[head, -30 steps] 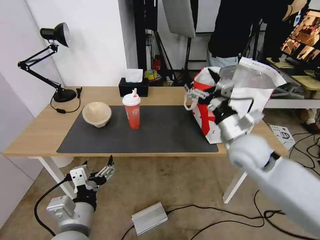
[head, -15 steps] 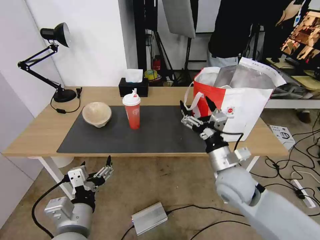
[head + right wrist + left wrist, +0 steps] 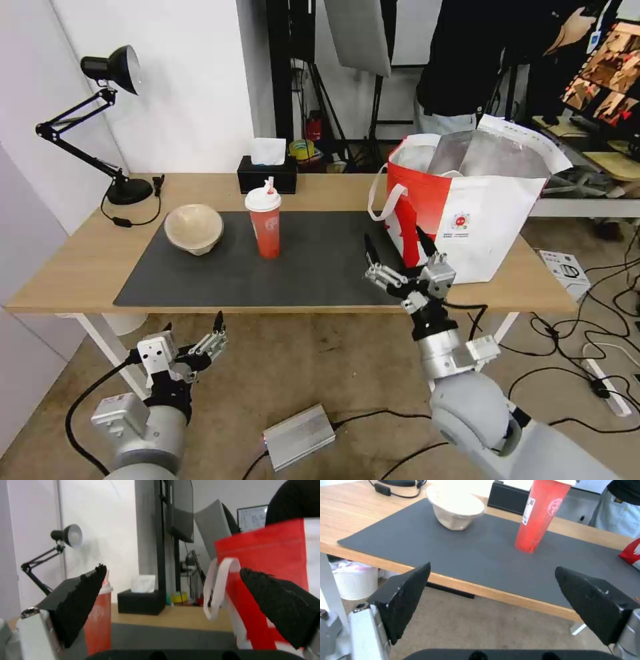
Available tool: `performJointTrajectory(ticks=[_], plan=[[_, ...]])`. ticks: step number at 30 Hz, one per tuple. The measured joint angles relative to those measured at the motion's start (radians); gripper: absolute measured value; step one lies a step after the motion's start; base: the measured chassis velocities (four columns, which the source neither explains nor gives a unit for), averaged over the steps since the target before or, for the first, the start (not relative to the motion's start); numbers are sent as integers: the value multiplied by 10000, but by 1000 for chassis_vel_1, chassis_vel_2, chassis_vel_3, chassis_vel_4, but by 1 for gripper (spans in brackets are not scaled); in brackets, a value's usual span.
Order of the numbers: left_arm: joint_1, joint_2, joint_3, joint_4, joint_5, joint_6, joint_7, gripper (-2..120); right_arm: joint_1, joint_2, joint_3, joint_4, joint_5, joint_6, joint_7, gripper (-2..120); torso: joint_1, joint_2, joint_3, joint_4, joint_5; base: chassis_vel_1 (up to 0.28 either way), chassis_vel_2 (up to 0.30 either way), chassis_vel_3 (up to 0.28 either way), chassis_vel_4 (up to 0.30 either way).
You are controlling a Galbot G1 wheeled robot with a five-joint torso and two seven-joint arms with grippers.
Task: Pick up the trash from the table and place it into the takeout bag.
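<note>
Two pieces of trash stand on the dark mat (image 3: pixel 313 267) of the table (image 3: pixel 80 260): a beige pulp bowl (image 3: pixel 193 228) (image 3: pixel 456 505) at the left and a red paper cup (image 3: pixel 265 223) (image 3: pixel 538 515) (image 3: pixel 98 620) with a white lid and straw. The takeout bag (image 3: pixel 480 207) (image 3: pixel 266 555) stands open at the table's right end, foil lining showing. My right gripper (image 3: pixel 393 243) (image 3: pixel 172 568) hangs open and empty over the mat's front right corner, just left of the bag. Below the table's front edge, my left gripper (image 3: pixel 193 323) (image 3: pixel 492 567) is open and empty.
A black tissue box (image 3: pixel 267 173) (image 3: pixel 141 601) sits behind the cup. A black desk lamp (image 3: pixel 110 120) stands at the back left. Under the table lie a silver box (image 3: pixel 299 437) and cables. A person stands behind the bag.
My right gripper has come away from the bag's mouth, moving down and toward me to the mat's front right corner. The left arm has not moved.
</note>
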Motion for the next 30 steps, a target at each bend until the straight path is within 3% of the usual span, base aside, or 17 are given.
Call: performJointTrajectory(ticks=[30], plan=[[95, -55, 74, -44, 107, -35, 9, 100, -2123, 432, 5, -319, -1558, 297, 546, 100, 1, 0, 0, 0, 0, 0, 0, 0, 0]])
